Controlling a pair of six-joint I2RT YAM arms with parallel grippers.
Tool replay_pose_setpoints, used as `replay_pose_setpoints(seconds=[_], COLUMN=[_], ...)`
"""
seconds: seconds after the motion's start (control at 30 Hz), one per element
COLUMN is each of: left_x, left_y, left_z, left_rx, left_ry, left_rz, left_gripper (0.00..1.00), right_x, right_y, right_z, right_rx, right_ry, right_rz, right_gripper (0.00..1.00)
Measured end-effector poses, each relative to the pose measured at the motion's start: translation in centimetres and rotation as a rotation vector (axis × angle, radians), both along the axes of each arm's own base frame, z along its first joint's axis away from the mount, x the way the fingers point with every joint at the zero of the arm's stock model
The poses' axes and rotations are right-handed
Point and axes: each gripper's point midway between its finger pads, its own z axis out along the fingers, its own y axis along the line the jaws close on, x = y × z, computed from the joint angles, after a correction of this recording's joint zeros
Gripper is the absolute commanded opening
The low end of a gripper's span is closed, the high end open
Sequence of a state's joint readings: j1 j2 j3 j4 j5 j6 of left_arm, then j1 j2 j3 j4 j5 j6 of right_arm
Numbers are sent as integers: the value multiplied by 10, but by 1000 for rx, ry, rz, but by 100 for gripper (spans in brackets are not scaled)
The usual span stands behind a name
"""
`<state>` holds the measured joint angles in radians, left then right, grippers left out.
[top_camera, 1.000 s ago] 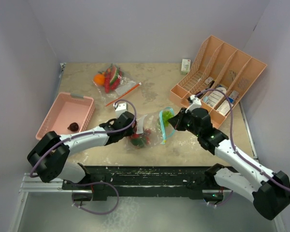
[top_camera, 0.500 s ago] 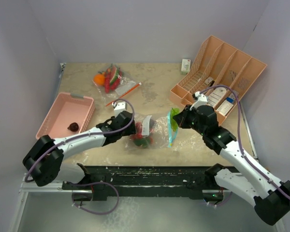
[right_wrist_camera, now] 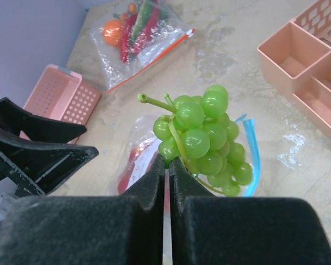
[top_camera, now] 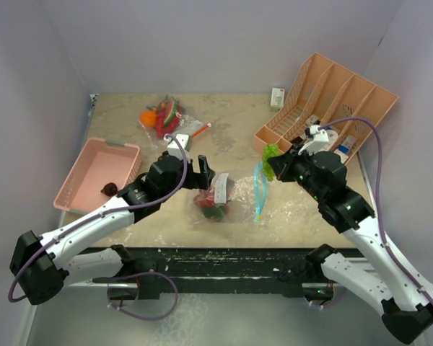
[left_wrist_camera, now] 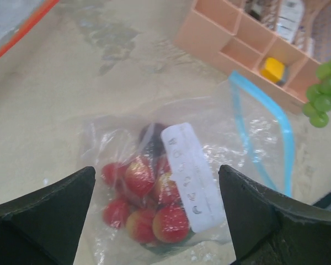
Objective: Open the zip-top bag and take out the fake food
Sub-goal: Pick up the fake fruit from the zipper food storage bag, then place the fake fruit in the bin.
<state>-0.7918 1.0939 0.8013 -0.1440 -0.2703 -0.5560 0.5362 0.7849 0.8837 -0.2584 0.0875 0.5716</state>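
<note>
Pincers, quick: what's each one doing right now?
Left pincer: open, empty, above the zip-top bag.
Right pincer: shut on the green grape bunch.

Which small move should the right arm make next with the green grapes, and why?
Probably hold the bunch of green plastic grapes up, above the clear zip-top bag, and bring it to the open left tool to hand it over. The right tool is shut on the bunch, held up near the bag's blue opening; red fruits lie inside.
</note>
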Motion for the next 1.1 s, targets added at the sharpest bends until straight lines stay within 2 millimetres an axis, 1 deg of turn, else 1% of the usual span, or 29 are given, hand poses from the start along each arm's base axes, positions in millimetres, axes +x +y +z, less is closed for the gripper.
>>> replay_pose_setpoints(seconds=[0.13,0.27,0.33,0.43,0.57,0.63,0.73,0.87,1.03,1.1], left_x=[-6,-20,-27,-31,-30,-31,-36,-42,-48,-50], left_y=[-28,-63,-79,-98,-112,-117,-125,-134,-141,-142], left_z=[26,54,62,65,66,72,86,99,105,108], left_rx=[-63,-107,-118,-134,-153,-178,-230,-280,-304,-311], left_ry=[-103,-245,-302,-353,-394,-423,-478,-534,-560,-567], left_rz=[-173,-364,-444,-525,-576,-598,-645,-700,-751,-765], left_gripper=[99,99,99,99,99,99,99,99,100,98], right_x=[-3,-12,-17,-22,-29,-32,-35,-37,-39,-40], right_y=[5,18,25,35,47,51,55,57,59,59], right_z=[18,30,34,40,45,50,55,59,63,64], right_rx=[21,57,80,111,151,172,192,211,230,234], right_ry=[-29,-40,-44,-48,-44,-50,-57,-61,-70,-70], right_rz=[36,118,167,224,293,322,348,360,374,374], right_gripper=[0,0,0,0,0,0,0,0,0,0])
